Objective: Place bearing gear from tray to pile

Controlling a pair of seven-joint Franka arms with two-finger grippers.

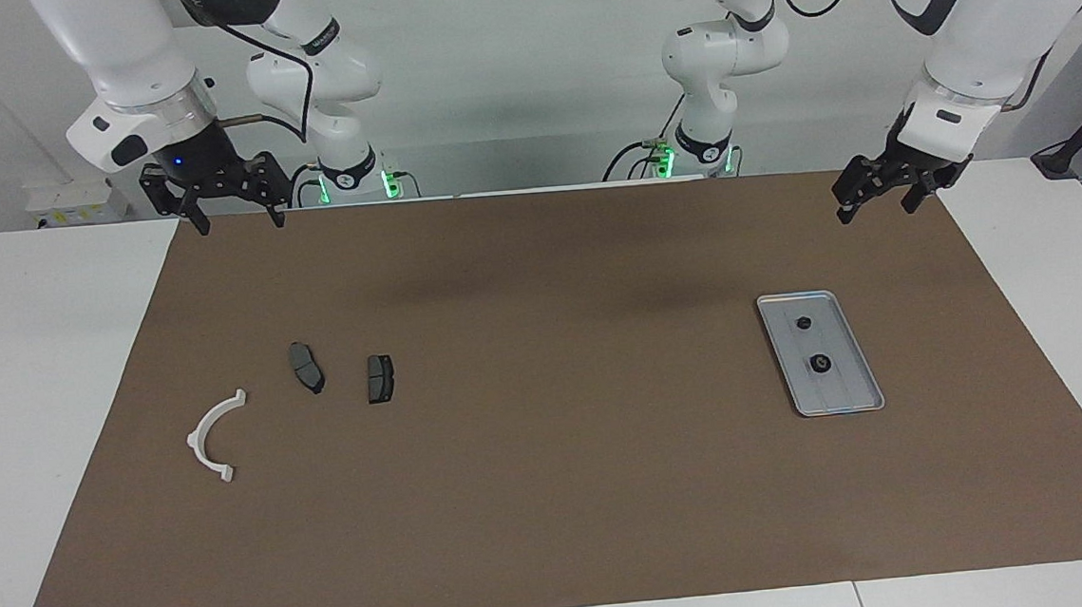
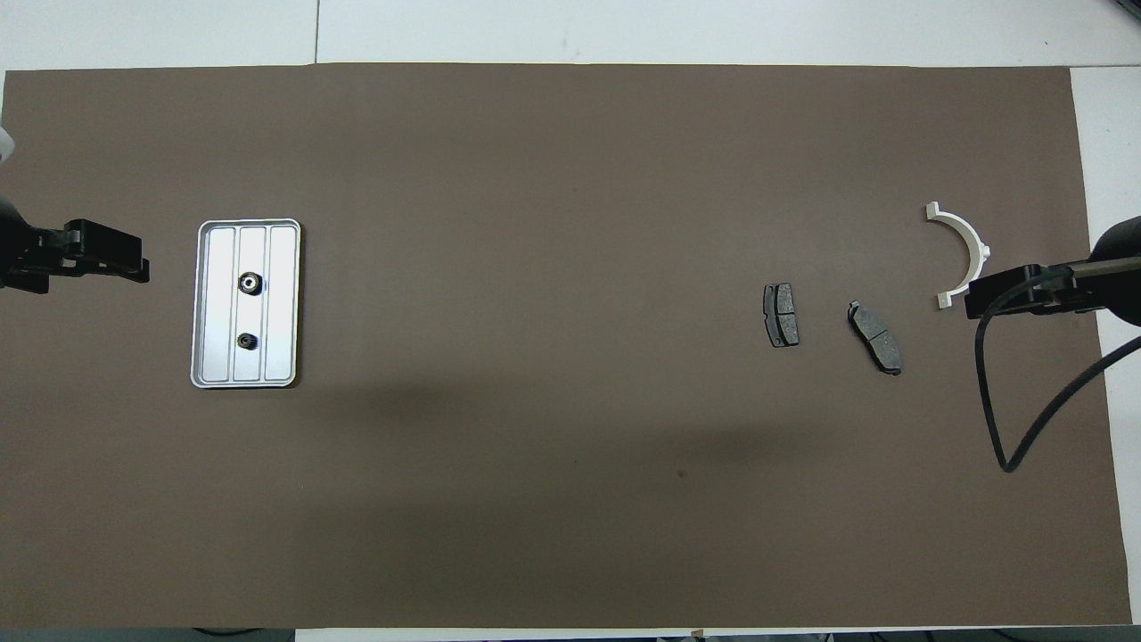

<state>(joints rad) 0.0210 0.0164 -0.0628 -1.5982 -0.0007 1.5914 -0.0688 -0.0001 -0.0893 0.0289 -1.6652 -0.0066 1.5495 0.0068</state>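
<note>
Nothing picked yet. Tray (image 1: pixel 866 393) at the left arm's end of the worktop (image 1: pixel 554 493), two small dark parts in it: bearing gear (image 1: pixel 820 364) and a smaller one (image 1: pixel 803 322) nearer the robots. Pile (image 1: pixel 309 367) well apart, at the right arm's end. Left gripper (image 1: pixel 884 198) raised near the tray, jaws apart, empty. Right gripper (image 1: pixel 231 207) likewise, waiting. Risks: grabbing the wrong part, since both look alike; part slipping on the ridged tray; nudging the tray.

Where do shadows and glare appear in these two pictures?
Facing view: two soft dark patches lie on the brown mat in front of the arm bases, no hard-edged shadows. Overhead view: a broad dim band crosses the mat nearer to the robots than the tray, whose metal shines pale and bright; the two small dark parts on it stay distinct.
</note>
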